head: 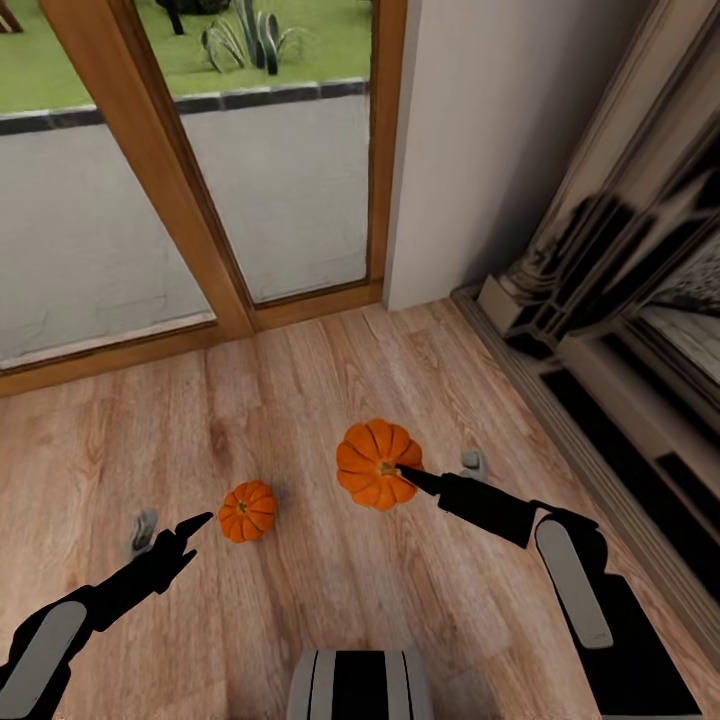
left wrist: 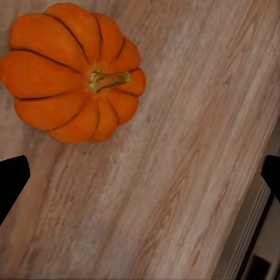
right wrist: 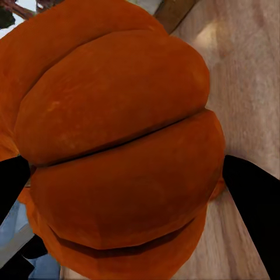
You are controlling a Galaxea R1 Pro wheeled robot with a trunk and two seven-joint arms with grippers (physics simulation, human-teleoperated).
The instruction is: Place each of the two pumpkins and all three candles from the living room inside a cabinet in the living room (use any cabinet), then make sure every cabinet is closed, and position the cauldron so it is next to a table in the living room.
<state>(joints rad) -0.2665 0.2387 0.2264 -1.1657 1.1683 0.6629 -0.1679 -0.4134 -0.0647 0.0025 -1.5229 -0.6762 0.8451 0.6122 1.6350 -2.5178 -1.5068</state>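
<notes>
Two orange ribbed pumpkins are in sight. The larger-looking pumpkin (head: 375, 463) is raised off the wooden floor with my right gripper (head: 408, 474) shut on it; in the right wrist view this pumpkin (right wrist: 122, 146) sits between both black fingers (right wrist: 251, 198). The other pumpkin (head: 247, 510) rests on the floor just right of my left gripper (head: 196, 524). The left wrist view has that pumpkin (left wrist: 70, 70) ahead of the open gripper (left wrist: 140, 178), outside its wide-spread fingers (left wrist: 13, 181). The candles and the cauldron are out of view.
A glass door with a wooden frame (head: 225, 300) closes the back, beside a white wall (head: 480, 150). A dark glossy unit (head: 620, 340) lines the right side; I cannot tell if it is the cabinet. Bare wooden floor (head: 300, 390) lies ahead.
</notes>
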